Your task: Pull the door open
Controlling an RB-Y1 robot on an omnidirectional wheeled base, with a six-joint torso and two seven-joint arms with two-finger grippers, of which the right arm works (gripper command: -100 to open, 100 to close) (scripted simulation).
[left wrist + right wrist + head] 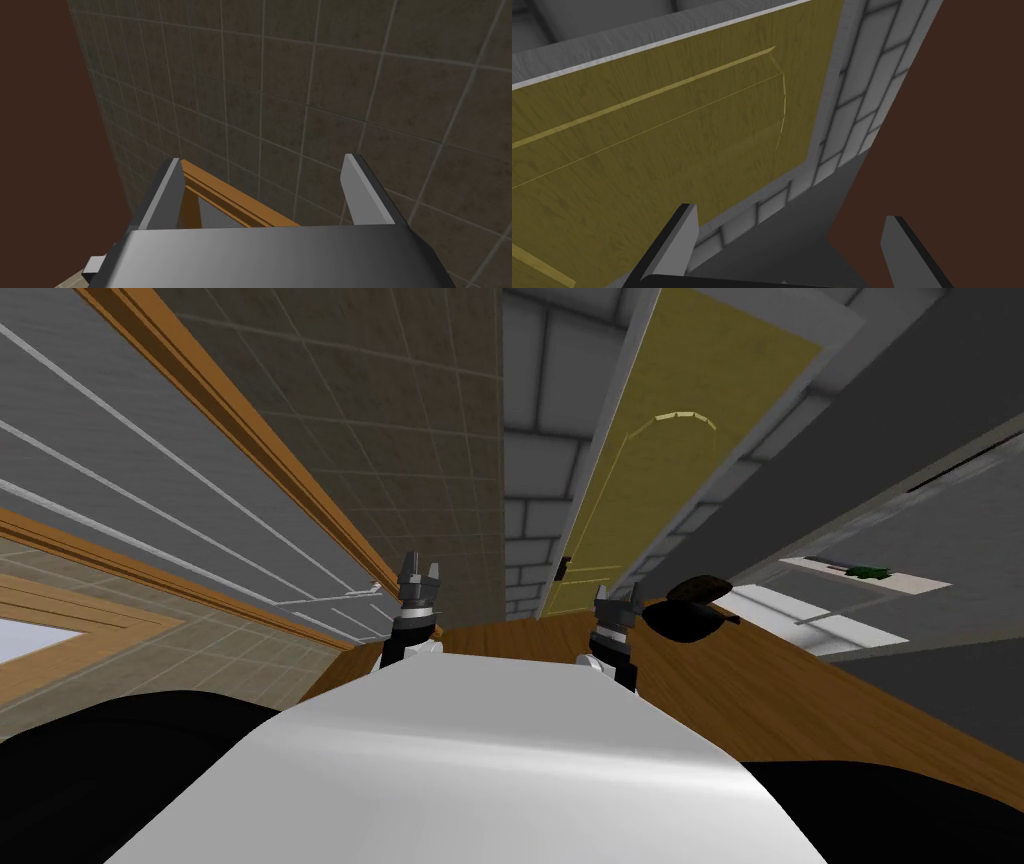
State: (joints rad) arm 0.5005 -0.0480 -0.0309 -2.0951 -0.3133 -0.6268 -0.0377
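An olive-yellow door [660, 468] with an arched panel line stands ahead in a grey frame, between grey block walls. A small dark handle [563, 568] sits on its left edge, low in the head view. My right gripper [617, 600] is raised in front of me, short of the door and a little right of the handle. In the right wrist view the door [662, 140] spreads beyond the right gripper [789, 235], whose fingers stand open and hold nothing. My left gripper [421, 573] hangs further left, open [260, 185] and holding nothing.
A dark rounded object [690, 603] lies on the brown wooden floor [800, 688] just right of my right gripper. Grey panels in a wooden frame [250, 428] run along the left. A dark tiled wall [420, 408] stands left of the door. A white shelf [860, 575] is at the right.
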